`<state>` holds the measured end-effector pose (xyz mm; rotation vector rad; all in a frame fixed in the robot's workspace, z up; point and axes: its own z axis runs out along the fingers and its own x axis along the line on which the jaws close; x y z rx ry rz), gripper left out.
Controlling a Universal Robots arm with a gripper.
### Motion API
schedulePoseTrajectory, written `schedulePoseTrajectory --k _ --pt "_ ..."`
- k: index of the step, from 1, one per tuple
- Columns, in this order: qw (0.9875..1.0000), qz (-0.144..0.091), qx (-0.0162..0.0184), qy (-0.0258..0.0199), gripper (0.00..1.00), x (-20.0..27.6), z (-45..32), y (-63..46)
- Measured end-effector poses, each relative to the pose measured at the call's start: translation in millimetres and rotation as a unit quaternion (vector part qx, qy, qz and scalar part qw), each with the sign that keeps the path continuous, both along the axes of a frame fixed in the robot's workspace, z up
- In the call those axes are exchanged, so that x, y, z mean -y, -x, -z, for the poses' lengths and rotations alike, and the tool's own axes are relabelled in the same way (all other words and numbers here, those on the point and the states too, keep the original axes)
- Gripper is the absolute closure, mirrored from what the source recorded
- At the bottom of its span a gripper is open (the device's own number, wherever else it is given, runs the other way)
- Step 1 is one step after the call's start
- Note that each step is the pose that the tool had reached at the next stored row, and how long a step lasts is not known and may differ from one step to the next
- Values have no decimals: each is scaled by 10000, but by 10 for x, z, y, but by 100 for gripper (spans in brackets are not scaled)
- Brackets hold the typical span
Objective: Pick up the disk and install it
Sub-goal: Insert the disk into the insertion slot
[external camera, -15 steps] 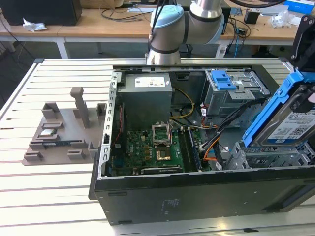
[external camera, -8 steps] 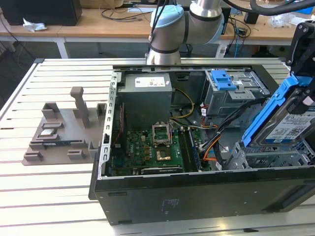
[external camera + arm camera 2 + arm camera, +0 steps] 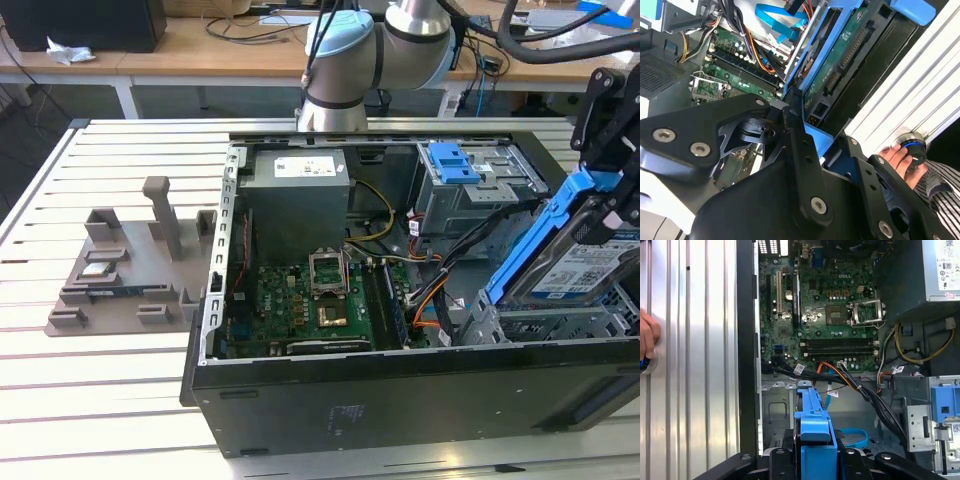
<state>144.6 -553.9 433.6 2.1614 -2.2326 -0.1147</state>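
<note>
At the exterior view's right, my gripper (image 3: 605, 200) is shut on the disk (image 3: 592, 268), a silver-grey drive with a white-and-blue label and blue side rails. It hangs tilted just above the metal drive cage (image 3: 540, 325) in the front right corner of the open computer case (image 3: 400, 390). The second wrist view shows the disk's green circuit-board underside (image 3: 840, 55) beyond my black fingers (image 3: 795, 130). In the first wrist view, a blue rail of the disk (image 3: 815, 432) sits between my gripper's (image 3: 814, 460) fingers, over the case floor.
The motherboard (image 3: 310, 300), power supply (image 3: 300, 190) and loose cables (image 3: 440, 270) fill the case. A blue bracket (image 3: 455, 162) sits in the rear bay. A grey fixture (image 3: 130, 270) lies at the exterior view's left. A person's hand (image 3: 897, 157) rests on a knob on the table beside the case.
</note>
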Motion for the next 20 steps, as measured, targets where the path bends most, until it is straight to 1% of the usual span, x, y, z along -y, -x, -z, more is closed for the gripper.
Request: schedulePoseTrajectory --k 3,5,9,15,16,18,19,20 --pt "10000 0 0 0 63 0 105 1" --pt "10000 0 0 0 63 0 158 1" --pt "10000 0 0 0 63 0 222 1" --pt "10000 0 0 1 62 0 225 1" --pt "10000 0 0 0 56 0 225 1" --pt "10000 0 0 0 56 0 227 1" --pt "10000 0 0 0 57 0 228 1" --pt "10000 0 0 1 70 0 228 1"
